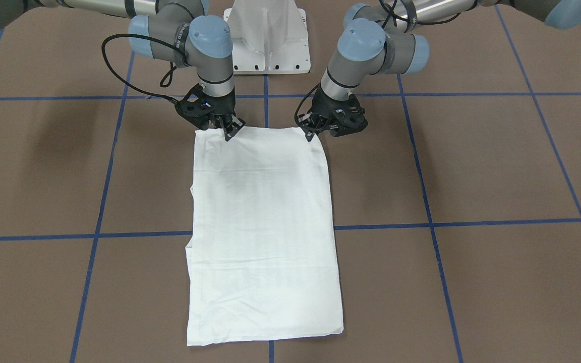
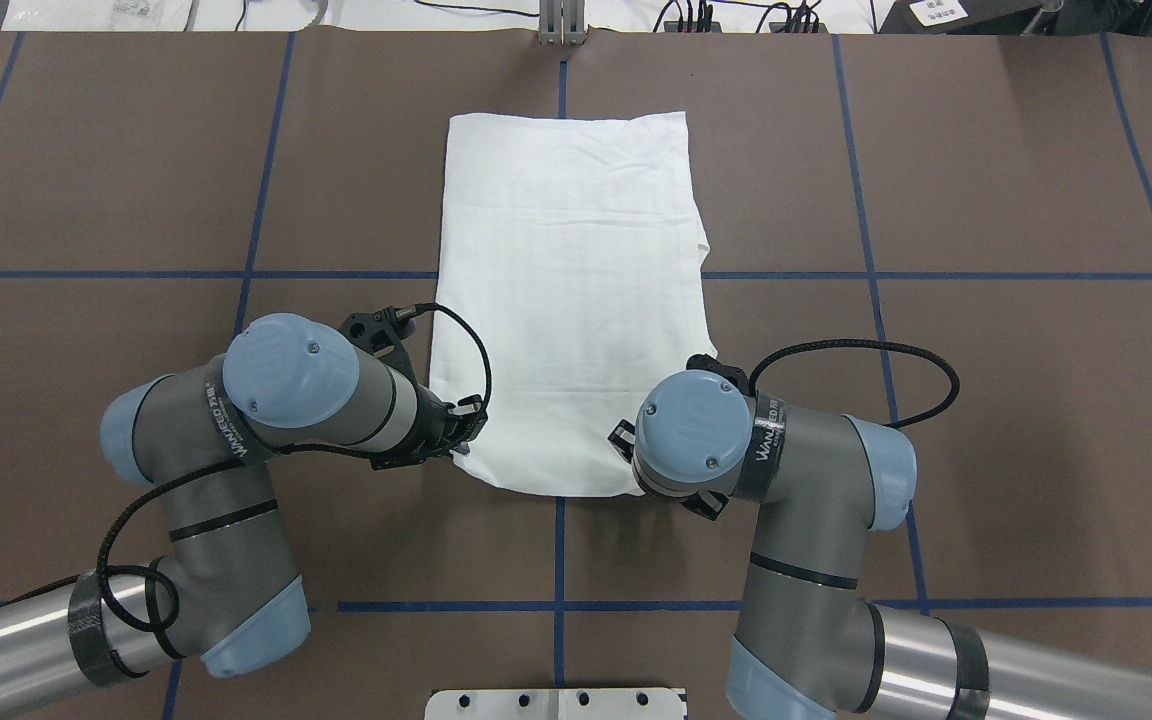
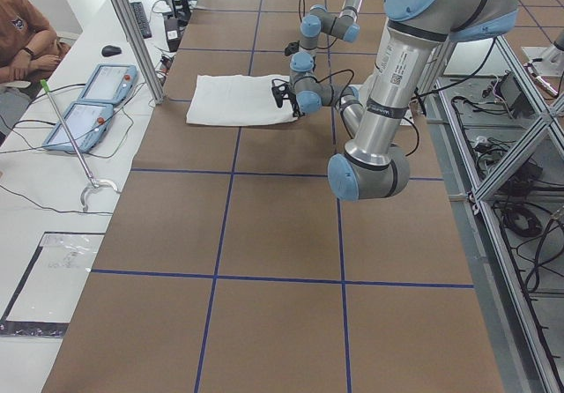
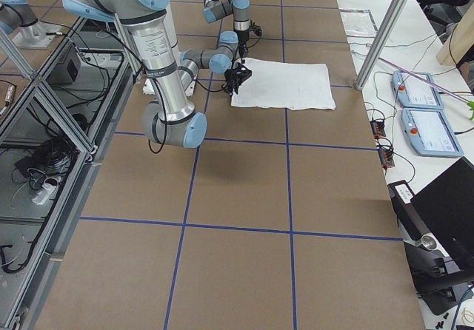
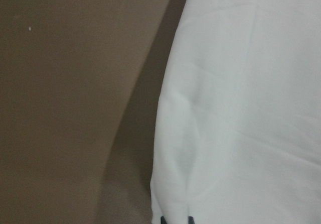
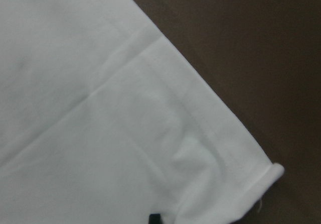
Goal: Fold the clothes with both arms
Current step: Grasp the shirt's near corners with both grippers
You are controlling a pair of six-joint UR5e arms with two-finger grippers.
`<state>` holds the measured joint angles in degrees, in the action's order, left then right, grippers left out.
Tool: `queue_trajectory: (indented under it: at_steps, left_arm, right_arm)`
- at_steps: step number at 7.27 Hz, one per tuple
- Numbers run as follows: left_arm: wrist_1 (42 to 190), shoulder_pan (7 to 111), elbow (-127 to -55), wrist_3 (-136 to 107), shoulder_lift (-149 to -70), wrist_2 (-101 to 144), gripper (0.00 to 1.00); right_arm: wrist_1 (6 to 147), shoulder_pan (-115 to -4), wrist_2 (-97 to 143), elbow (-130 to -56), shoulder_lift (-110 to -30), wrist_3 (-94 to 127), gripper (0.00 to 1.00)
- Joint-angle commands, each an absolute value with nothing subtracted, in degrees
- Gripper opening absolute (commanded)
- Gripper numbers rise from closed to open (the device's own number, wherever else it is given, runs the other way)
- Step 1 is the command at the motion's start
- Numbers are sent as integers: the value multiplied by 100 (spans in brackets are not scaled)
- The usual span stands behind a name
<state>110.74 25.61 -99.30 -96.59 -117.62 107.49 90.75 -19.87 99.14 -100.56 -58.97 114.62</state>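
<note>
The shirt (image 1: 263,227) was folded into a long white rectangle, lying flat mid-surface (image 1: 472,166). The left pincer (image 1: 311,132) looked clamped on a robot-side corner, and the right pincer was still closing on the other.

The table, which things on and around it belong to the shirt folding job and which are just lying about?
Job: white folded cotton shirt; black left gripper; black right gripper.
Lying about: white flanged pedestal base; two blue-edged handheld screens and dark computer mouse on the white side bench.
</note>
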Motion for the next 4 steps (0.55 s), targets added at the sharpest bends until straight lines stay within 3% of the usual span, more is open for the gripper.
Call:
queue_trajectory:
  at_steps: [1, 4]
  left_arm:
    - [11074, 2558, -9923, -9659, -11769, 10749, 0]
    - [11074, 2558, -9993, -9659, -11769, 10758, 0]
  right_arm:
    - [9079, -1995, 9914, -10134, -5924, 11461, 2]
    - [9088, -2065, 9940, -10431, -5976, 11461, 0]
